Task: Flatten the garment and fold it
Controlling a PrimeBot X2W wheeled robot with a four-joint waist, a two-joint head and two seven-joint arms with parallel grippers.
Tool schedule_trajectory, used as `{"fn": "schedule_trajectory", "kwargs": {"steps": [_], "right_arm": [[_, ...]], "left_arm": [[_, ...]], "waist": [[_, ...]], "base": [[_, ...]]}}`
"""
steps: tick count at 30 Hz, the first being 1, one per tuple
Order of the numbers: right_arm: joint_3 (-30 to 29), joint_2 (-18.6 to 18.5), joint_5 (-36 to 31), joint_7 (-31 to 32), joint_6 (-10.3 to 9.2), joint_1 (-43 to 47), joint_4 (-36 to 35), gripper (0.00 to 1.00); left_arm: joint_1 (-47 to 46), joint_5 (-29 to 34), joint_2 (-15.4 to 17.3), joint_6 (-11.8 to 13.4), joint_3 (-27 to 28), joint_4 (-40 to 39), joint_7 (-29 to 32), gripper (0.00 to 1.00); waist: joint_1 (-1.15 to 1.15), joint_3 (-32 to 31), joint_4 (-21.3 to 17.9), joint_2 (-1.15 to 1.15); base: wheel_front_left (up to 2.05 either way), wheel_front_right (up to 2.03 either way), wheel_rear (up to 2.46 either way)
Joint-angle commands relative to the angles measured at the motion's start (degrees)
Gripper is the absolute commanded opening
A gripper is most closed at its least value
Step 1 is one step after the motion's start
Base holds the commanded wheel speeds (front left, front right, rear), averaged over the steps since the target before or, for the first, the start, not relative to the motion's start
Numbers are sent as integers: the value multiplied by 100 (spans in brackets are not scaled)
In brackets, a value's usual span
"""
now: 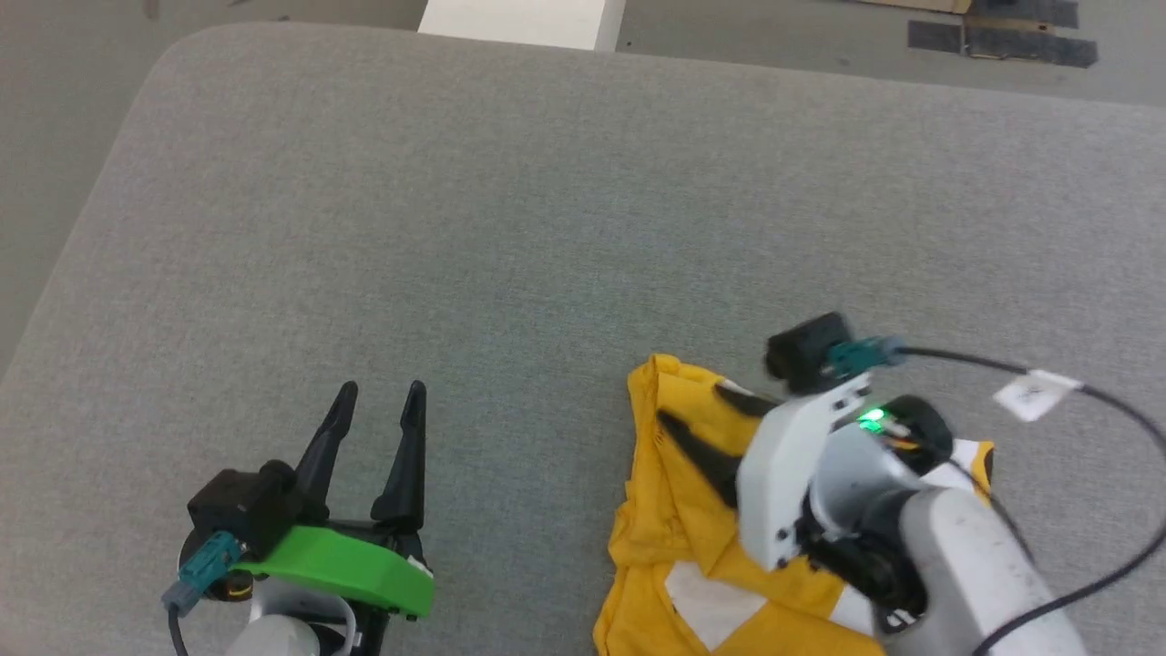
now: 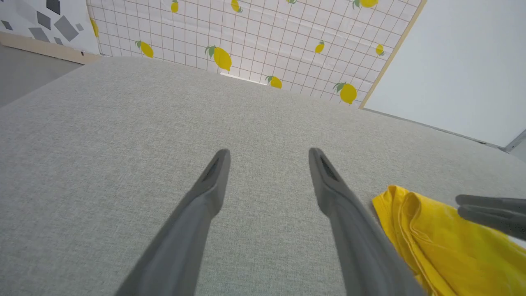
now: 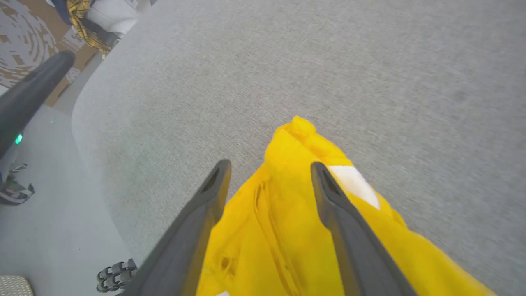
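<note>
The garment [image 1: 674, 510] is a bright yellow shirt with white patches, lying crumpled at the near right of the grey padded surface [image 1: 510, 228]. My right gripper [image 1: 692, 403] hovers over its upper left part, fingers spread, nothing pinched between them. In the right wrist view the garment [image 3: 283, 213] lies beneath and between the open right gripper [image 3: 270, 165], with a bunched corner just past the tips. My left gripper [image 1: 383, 390] stands open at the near left over bare surface, well left of the garment. The left wrist view has the left gripper [image 2: 269, 151] open, with the garment [image 2: 435, 242] at its lower right.
The grey surface has a rounded far-left corner, with floor beyond its left and far edges. A white block [image 1: 524, 23] stands past the far edge. A black cable with a white tag [image 1: 1034, 394] trails from the right wrist. A lemon-print wall [image 2: 254, 37] rises behind.
</note>
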Motion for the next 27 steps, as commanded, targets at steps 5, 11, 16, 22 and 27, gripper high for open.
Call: {"fn": "schedule_trajectory", "kwargs": {"steps": [5, 11, 16, 22, 27], "right_arm": [[-1005, -315, -160, -131, -9, 506, -861, 100], [-2302, -307, -413, -153, -9, 1520, -1835, 100], [-2805, -71, -364, -202, -9, 2151, -1986, 100], [-2843, 33, -195, -248, -9, 2275, -1382, 100], [-2653, 40, 29, -350, -9, 2017, -626, 100]], "left_arm": [[87, -81, 52, 53, 15, -126, 27, 100], [138, -44, 90, 110, -10, -280, 52, 100], [119, -7, 94, 140, -32, -391, 50, 100], [25, 70, 194, 92, -54, -472, 55, 100], [-65, 126, 279, 50, -49, -500, 50, 100]], "waist": [[0, -136, -266, 0], [0, -58, -413, 0], [0, 62, -481, 0], [0, 146, -450, 0], [0, 138, -368, 0]], "base": [[0, 0, 0], [0, 0, 0], [0, 0, 0], [0, 0, 0], [0, 0, 0]]}}
